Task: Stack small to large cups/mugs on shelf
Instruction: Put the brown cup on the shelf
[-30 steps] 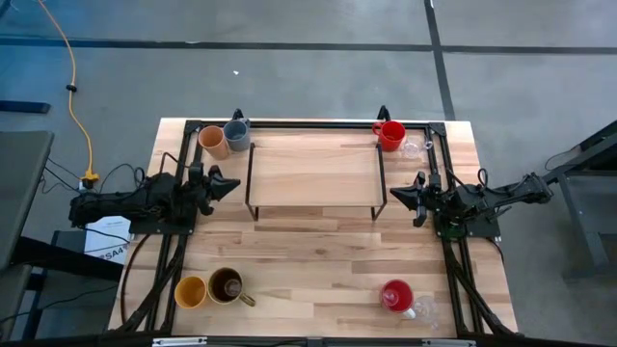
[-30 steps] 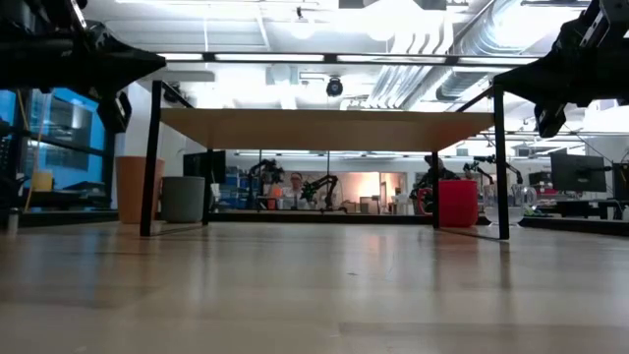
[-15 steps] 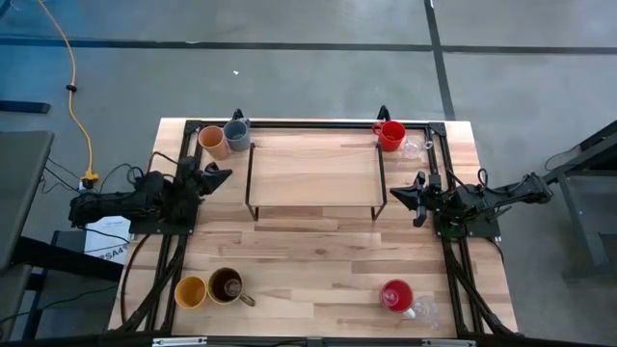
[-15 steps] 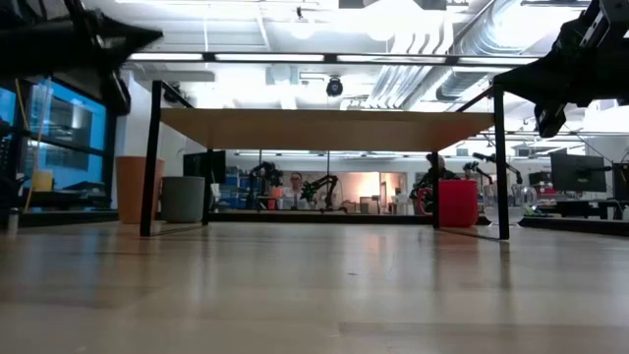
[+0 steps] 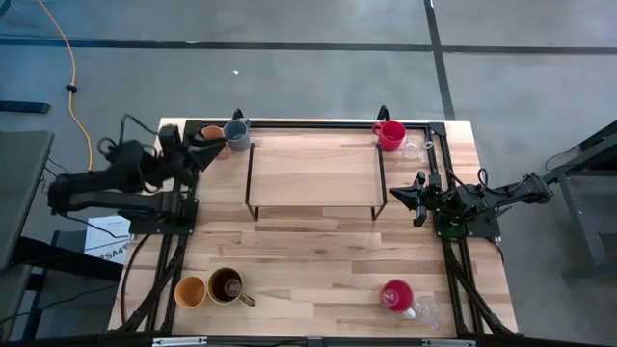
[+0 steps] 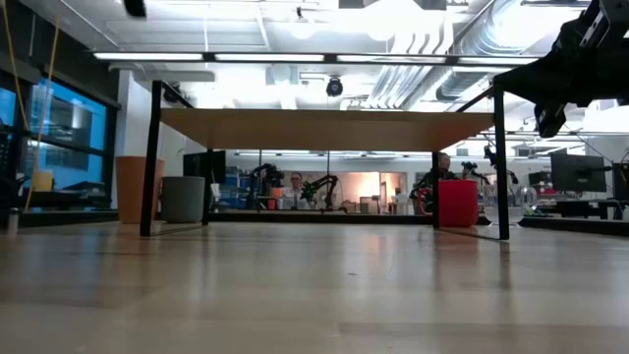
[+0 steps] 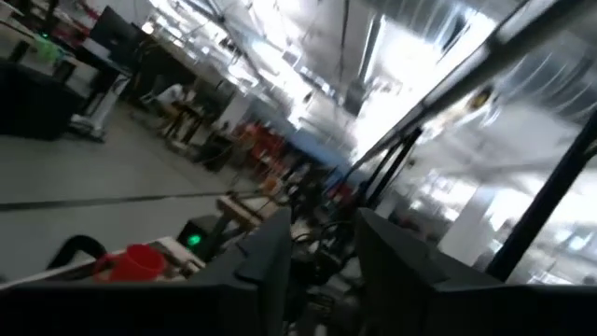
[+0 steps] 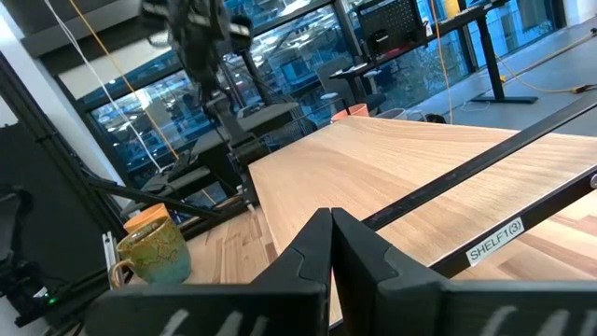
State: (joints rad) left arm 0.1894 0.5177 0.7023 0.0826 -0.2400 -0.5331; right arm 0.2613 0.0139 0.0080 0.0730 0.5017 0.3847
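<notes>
The shelf (image 5: 313, 169), a wooden plank on a thin black frame, stands at the table's far middle with nothing on top. Left of it stand the peach tumbler (image 5: 211, 132) and the grey-blue mug (image 5: 236, 133); right of it stand a red cup (image 5: 390, 135) and a clear glass cup (image 5: 413, 147). At the near left are an orange-yellow cup (image 5: 190, 291) and a dark-brown mug (image 5: 227, 285). At the near right are a red cup (image 5: 396, 294) and a clear glass cup (image 5: 422, 308). My left gripper (image 5: 212, 151) is raised and open beside the tumbler. My right gripper (image 5: 416, 196) is shut by the shelf's right end.
Black arm frames run along both table sides (image 5: 169, 260) (image 5: 463, 270). The middle of the table in front of the shelf (image 5: 308, 260) is bare wood. In the low view the shelf's legs (image 6: 152, 157) (image 6: 501, 162) stand ahead, with room under the plank.
My left gripper has risen high off the table and gone toward the far edge, ending beside the peach tumbler; it has left the top of the low view. My right arm has kept still. No cup has moved.
</notes>
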